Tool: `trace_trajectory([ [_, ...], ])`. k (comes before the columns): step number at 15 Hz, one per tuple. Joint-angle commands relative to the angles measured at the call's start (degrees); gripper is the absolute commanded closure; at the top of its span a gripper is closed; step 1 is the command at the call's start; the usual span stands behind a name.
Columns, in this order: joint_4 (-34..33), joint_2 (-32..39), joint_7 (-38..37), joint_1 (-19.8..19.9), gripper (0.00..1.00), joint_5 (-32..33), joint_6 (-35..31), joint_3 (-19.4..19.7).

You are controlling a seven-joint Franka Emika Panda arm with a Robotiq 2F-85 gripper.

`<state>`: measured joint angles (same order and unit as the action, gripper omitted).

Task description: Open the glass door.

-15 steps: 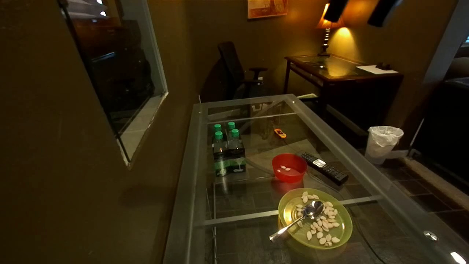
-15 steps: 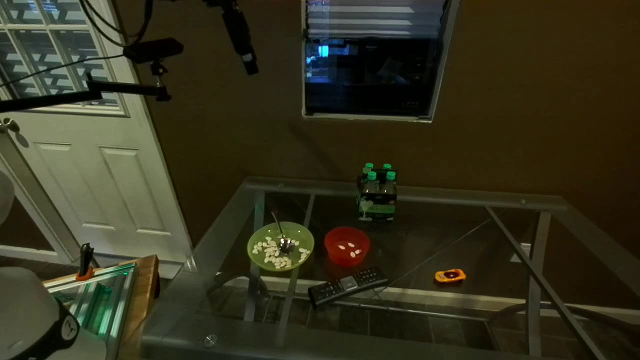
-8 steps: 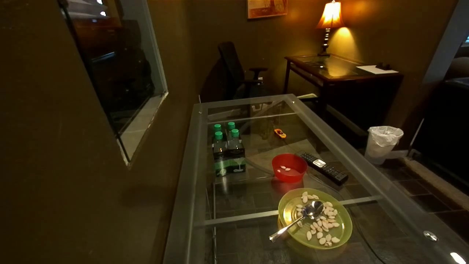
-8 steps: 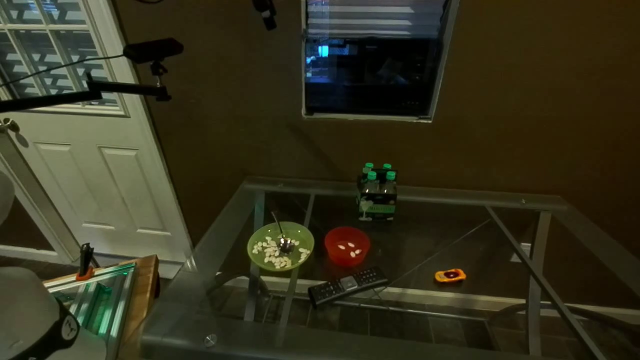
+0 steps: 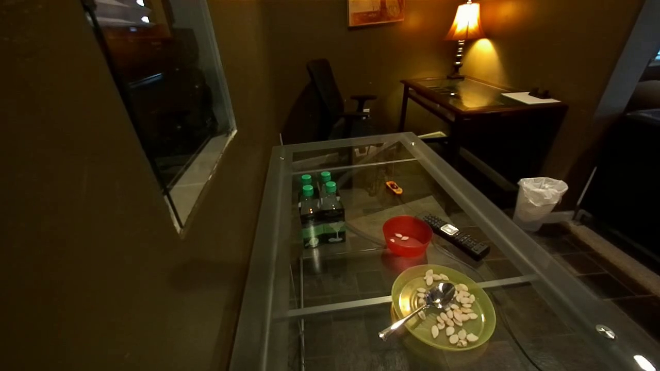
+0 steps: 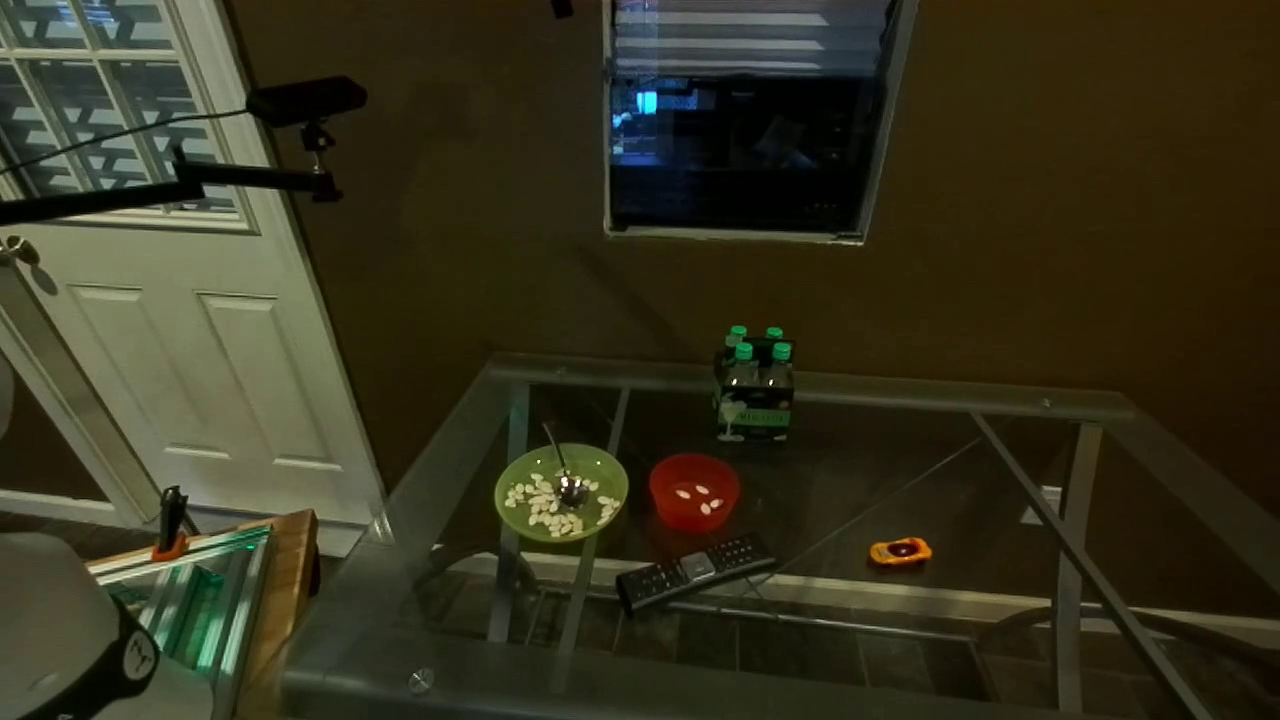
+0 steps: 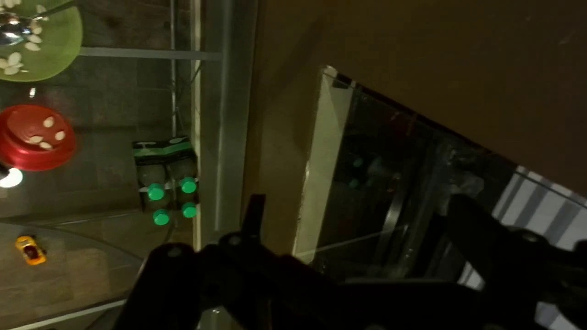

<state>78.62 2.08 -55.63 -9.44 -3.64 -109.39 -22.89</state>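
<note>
Gripper (image 7: 357, 201) had fingers wide apart, window visible between them in wrist view. Bottle pack (image 6: 755, 400) stood on surface (image 6: 830, 490) near red bowl (image 6: 694, 492).

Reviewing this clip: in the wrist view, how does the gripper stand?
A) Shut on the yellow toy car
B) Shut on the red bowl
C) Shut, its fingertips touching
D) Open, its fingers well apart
D: in the wrist view the gripper stands open, its fingers well apart, with part of the window showing between them.
</note>
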Motion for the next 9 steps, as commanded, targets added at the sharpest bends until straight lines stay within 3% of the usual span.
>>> trace_trajectory([
  [1,-2.5,2.2,-0.7,-1.5,0.0,0.2,-1.0,0.0],
  [7,-4.8,4.4,-1.4,-2.2,0.0,0.6,-2.6,-0.3],
  [8,-7.3,6.0,-1.6,-3.0,0.0,0.9,-4.6,-0.8],
  [9,-9.4,7.1,-1.6,-6.3,0.0,0.5,-5.8,1.8],
])
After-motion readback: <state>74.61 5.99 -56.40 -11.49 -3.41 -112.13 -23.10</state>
